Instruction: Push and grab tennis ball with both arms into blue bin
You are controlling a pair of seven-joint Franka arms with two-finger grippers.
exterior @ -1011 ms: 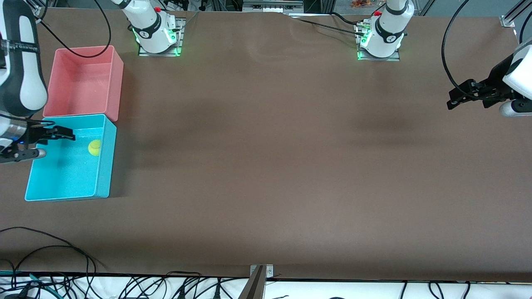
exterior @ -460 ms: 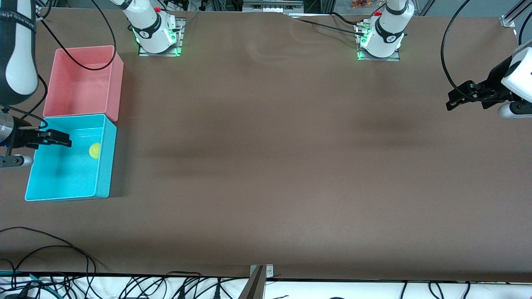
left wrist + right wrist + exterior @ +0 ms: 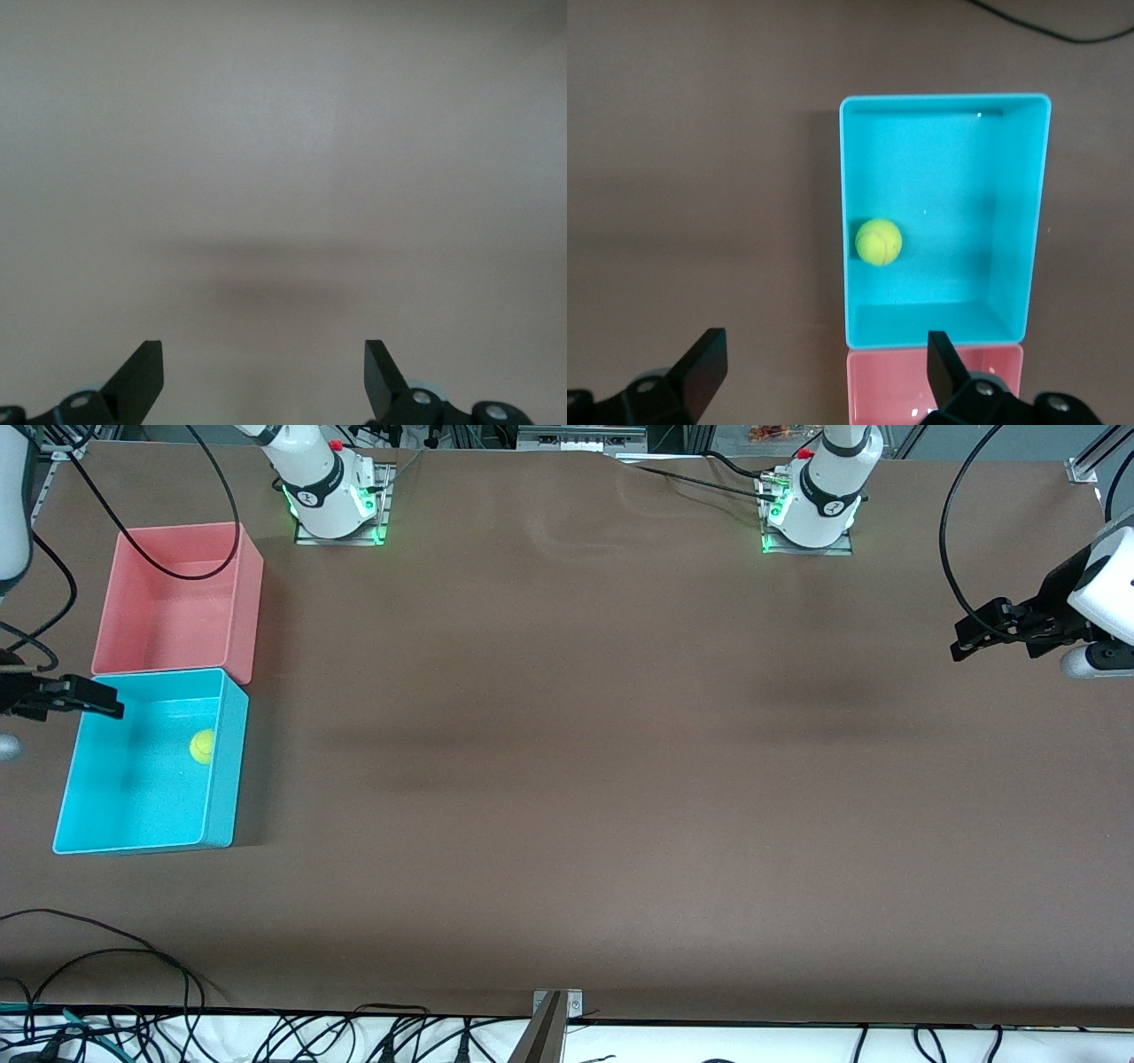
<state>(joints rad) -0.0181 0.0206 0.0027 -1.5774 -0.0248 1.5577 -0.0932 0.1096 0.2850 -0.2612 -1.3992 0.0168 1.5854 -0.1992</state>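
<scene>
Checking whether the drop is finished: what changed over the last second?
The right gripper, open and empty, pulled back from above the blue bin toward the table's edge at the right arm's end. The tennis ball settled slightly inside the bin. The left gripper, open, and the pink bin stayed put.

Pink bin (image 3: 177,602) on brown table (image 3: 576,779), black cables (image 3: 106,957) along table's near edge
</scene>
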